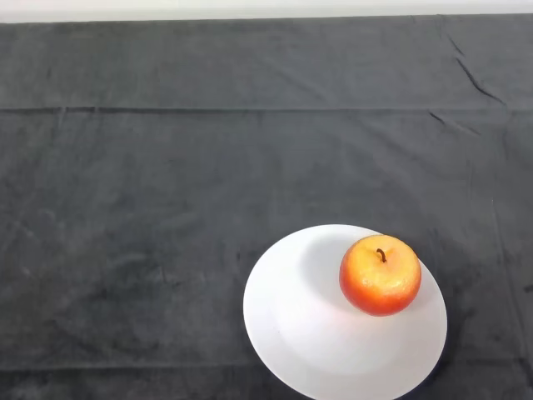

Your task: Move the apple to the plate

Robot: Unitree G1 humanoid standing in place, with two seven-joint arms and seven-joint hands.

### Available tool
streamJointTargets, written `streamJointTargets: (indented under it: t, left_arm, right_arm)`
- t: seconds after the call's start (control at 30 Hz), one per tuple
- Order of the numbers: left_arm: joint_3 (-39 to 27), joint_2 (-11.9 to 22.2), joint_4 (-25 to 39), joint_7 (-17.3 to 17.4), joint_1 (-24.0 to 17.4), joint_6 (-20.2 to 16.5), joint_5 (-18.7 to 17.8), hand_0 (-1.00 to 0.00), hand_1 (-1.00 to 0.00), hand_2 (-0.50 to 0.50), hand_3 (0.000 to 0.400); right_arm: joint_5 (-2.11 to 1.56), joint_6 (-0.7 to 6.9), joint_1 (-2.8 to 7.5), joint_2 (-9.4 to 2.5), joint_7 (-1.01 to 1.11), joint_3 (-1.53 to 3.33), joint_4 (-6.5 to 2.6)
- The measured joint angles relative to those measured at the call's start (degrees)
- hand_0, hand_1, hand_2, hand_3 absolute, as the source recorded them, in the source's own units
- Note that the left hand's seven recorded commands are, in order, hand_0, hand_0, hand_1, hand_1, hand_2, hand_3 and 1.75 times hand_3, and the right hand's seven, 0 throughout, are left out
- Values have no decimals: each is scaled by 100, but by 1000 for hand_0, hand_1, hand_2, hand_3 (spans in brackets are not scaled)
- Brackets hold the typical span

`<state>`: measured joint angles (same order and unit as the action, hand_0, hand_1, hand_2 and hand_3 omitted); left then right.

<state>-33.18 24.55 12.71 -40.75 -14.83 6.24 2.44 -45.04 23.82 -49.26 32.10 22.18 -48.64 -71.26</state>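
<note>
One plate (300,333), white and round, sits nearest the robot, its near edge cut off at the bottom of the head view. One apple (380,275) rests on the plate, upright, stem up, red-orange with a yellow patch, on the plate's far-right part and close to its rim. Apple is fully on the plate, not hanging over the edge.

No hand or arm shows anywhere, so its state cannot be told from this view.

Beyond the plate: only the dark cloth (166,208) over the table, creased, with a few folds far right of the plate. Pale strip at the very far edge.

Judgement: placing step looks done, task essentially complete. Next move calls for nothing more than staying away from the plate.
</note>
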Motion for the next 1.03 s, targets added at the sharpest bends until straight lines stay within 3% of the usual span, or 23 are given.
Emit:
streamJointTargets:
  t: [1.03]
  left_arm:
    - [0, 0, 0, 3, 1, 2, -1, 0, 0, 0, 0]
  right_arm:
    - [0, 0, 0, 0, 0, 0, 0]
